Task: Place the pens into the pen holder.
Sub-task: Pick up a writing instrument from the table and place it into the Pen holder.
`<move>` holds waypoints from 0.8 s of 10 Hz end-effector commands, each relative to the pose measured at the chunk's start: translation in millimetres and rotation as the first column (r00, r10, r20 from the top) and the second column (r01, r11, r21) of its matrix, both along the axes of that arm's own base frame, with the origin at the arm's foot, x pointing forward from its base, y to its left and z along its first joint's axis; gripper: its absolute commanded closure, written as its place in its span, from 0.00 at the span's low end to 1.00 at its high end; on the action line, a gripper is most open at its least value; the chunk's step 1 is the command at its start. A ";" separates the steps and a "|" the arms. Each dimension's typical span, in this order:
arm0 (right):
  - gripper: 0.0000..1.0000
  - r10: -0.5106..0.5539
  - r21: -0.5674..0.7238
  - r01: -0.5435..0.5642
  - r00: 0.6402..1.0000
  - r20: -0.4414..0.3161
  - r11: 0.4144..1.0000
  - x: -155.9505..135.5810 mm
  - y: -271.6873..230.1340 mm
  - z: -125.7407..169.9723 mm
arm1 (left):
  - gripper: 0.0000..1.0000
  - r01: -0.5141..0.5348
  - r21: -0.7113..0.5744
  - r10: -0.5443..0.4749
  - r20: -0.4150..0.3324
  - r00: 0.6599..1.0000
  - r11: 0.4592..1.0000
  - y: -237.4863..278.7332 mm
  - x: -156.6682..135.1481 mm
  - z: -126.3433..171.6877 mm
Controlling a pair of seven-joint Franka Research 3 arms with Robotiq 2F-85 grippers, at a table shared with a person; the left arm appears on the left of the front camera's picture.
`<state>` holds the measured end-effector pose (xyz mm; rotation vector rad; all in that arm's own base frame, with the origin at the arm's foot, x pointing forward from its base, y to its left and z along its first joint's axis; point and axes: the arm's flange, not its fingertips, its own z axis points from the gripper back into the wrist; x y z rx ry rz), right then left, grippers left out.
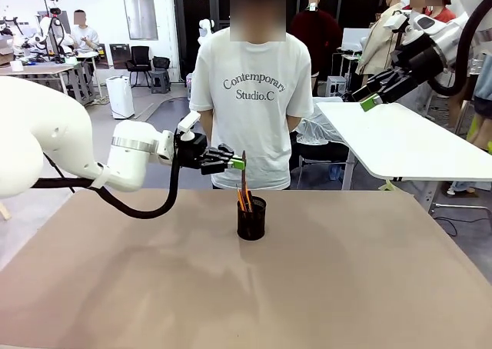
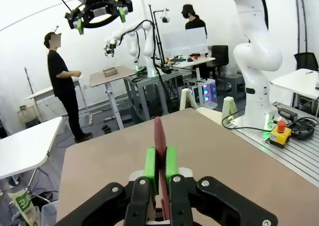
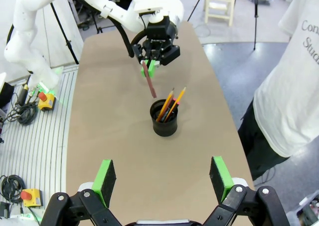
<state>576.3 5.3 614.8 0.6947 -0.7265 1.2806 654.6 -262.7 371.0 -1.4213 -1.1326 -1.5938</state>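
The black mesh pen holder (image 1: pixel 251 220) stands upright at the middle of the brown table (image 1: pixel 115 287). Orange pens (image 3: pixel 173 101) and a dark one lean inside it (image 3: pixel 164 121). My left gripper (image 1: pixel 235 163) hovers just above and left of the holder, shut on a brownish-pink pen (image 1: pixel 244 178) that hangs down toward the rim. Whether its lower end is inside the cup I cannot tell. In the left wrist view the pen (image 2: pixel 159 139) is pinched between the green pads (image 2: pixel 150 162). My right gripper (image 1: pixel 369 100) is raised high at the far right, open and empty (image 3: pixel 163 176).
A person in a white T-shirt (image 1: pixel 252 103) stands at the far edge of the table, directly behind the holder. A white table (image 1: pixel 407 141) sits behind at the right. The brown table has free room on all sides of the holder.
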 end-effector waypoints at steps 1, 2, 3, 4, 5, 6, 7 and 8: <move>0.00 0.003 -0.001 -0.003 1.000 0.001 1.000 -0.3 0.0 1.7 | 1.00 0.043 -0.027 -0.043 0.018 0.999 0.999 -6.5 10.7 -10.6; 0.00 0.003 -0.001 -0.003 1.000 0.001 1.000 -0.3 0.0 1.7 | 1.00 0.046 -0.031 -0.046 0.013 0.999 0.998 -9.7 11.2 -16.8; 0.00 0.003 -0.001 -0.003 1.000 0.001 1.000 -0.3 0.0 1.7 | 1.00 0.059 -0.040 -0.058 0.022 0.998 0.997 -12.2 11.5 -21.3; 0.00 0.003 -0.001 -0.003 1.000 0.001 1.000 -0.3 0.0 1.7 | 1.00 0.071 -0.055 -0.070 0.032 0.997 0.996 -16.9 11.5 -26.0; 0.00 0.003 -0.001 -0.003 1.000 0.001 1.000 -0.3 0.0 1.7 | 1.00 0.076 -0.065 -0.074 0.029 0.997 0.995 -20.5 12.8 -28.9; 0.00 0.003 -0.001 -0.003 1.000 0.001 1.000 -0.3 0.0 1.7 | 1.00 0.100 -0.073 -0.098 0.042 0.994 0.992 -21.5 15.6 -32.6; 0.00 0.003 -0.001 -0.003 1.000 0.001 1.000 -0.3 0.0 1.7 | 0.80 0.119 -0.072 -0.116 0.038 0.993 0.990 -23.7 17.8 -37.2; 0.00 0.003 -0.001 -0.003 1.000 0.001 1.000 -0.3 0.0 1.7 | 0.61 0.117 -0.070 -0.115 0.038 0.993 0.991 -25.2 19.1 -39.8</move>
